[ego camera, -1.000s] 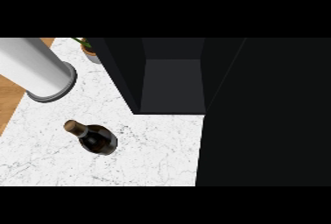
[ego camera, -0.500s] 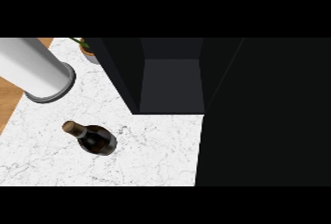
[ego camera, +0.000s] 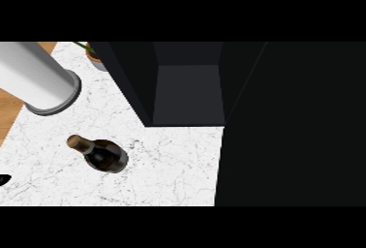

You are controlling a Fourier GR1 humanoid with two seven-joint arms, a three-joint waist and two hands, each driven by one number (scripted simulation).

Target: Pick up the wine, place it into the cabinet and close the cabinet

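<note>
Wine bottle (ego camera: 100, 154) stands on the worktop (ego camera: 166, 175) near the open cabinet (ego camera: 190, 92). Left robot hand (ego camera: 3, 180) barely shows at the edge, can't tell its state.

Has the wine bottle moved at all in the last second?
No. The wine bottle sits in the same spot on the counter, no nearer the front corner of the cabinet than before.

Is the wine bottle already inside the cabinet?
No, the wine bottle stands on the marble counter, outside the open cabinet.
</note>
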